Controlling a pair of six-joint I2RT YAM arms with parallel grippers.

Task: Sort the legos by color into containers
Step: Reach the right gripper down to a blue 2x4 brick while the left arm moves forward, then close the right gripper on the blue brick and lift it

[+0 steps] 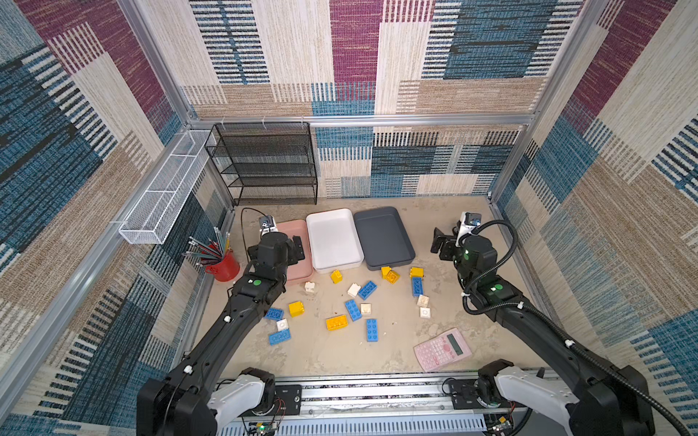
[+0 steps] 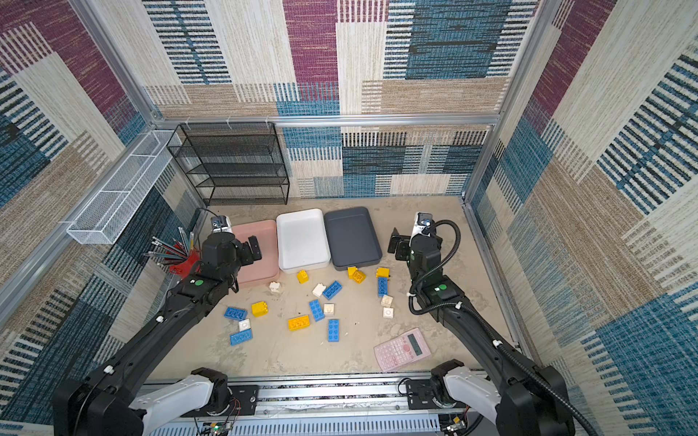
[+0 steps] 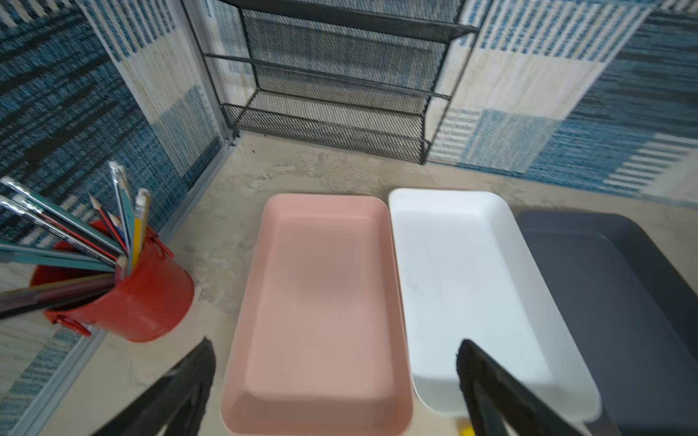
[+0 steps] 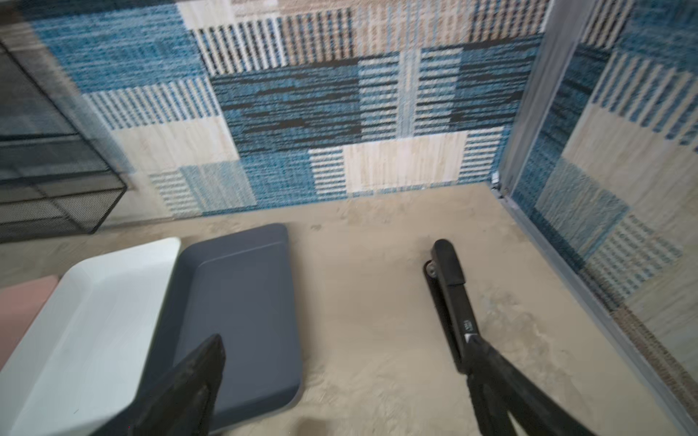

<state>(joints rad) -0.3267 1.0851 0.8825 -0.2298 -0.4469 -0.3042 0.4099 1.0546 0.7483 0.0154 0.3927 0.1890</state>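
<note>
Legos [image 1: 353,310] in blue, yellow and white lay scattered loose on the bench [image 1: 321,358]. All of them were behind both sets of jaws, on the side towards the robot's base, and none was in a tray.

The left jaws stood wide apart and empty, hovering above the near end of the pink tray [image 3: 321,302]. Its bare floor filled the gap between them in the left wrist view. Beside the pink tray sat the white tray [image 3: 464,283], also empty. The right jaws were likewise spread wide, holding nothing, above bare bench just beside the dark grey tray [image 4: 241,302], which was empty too.

Outward from the left jaws, the closest pieces were a white cube [image 1: 309,287] just off the pink tray's near corner and a yellow block [image 1: 336,276] by the white tray's near edge. Outward from the right jaws, the closest was a yellow brick [image 1: 416,272]. Touching or nearly touching it on the base side was a blue brick [image 1: 417,286], whose long axis ran roughly along the line from the base towards the trays.

Judging from this, either arm would have to draw back and drop to reach a piece. The left arm [image 1: 234,324] was nearer the white cube. The right arm [image 1: 528,321] was nearer the yellow and blue pair.
</note>
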